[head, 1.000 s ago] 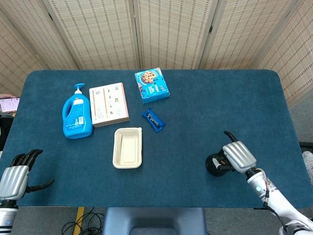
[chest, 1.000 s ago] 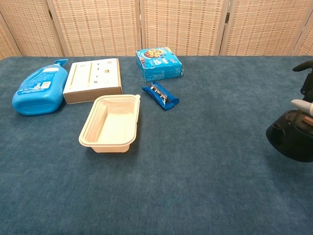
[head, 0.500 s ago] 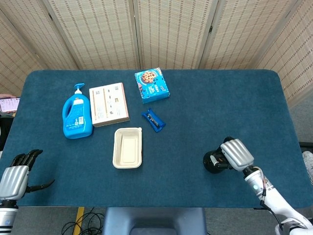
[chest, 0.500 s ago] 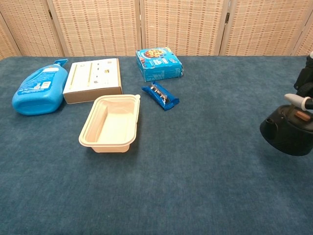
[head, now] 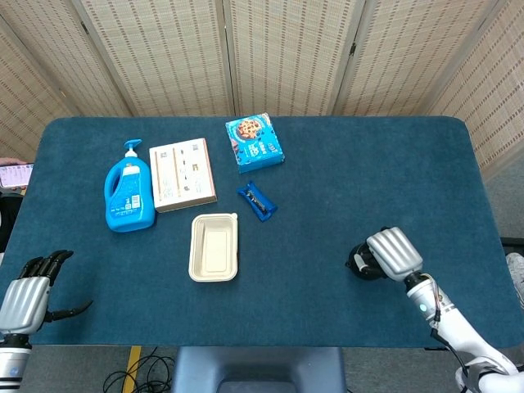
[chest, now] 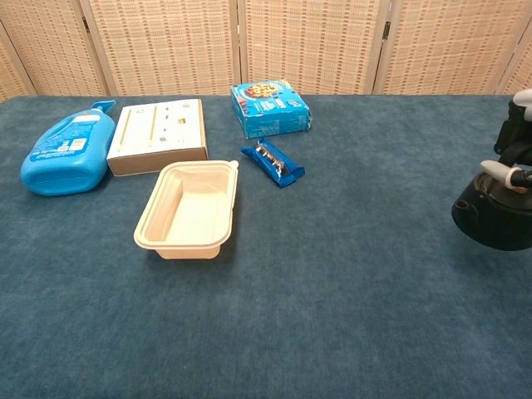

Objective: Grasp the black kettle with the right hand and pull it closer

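The black kettle (head: 359,263) stands on the blue table (head: 327,188) near its front right. In the head view my right hand (head: 394,253) lies over most of it. The chest view has the black kettle (chest: 498,219) at the right edge. There my right hand (chest: 515,143) reaches down from above, with a pale finger curled over the kettle's top, gripping it. My left hand (head: 26,297) hangs off the front left corner, with its fingers apart and nothing in them.
A blue detergent bottle (head: 129,196), a flat white box (head: 182,173) and a blue snack box (head: 255,141) lie at the back left. A blue wrapped bar (head: 257,201) and a cream food tray (head: 196,247) sit near the middle. Wicker screens stand behind the table.
One of my right hand's fingers, stretched out a second ago, has closed in over the kettle. The hand and kettle have shifted slightly; more of the kettle is now hidden under the hand.
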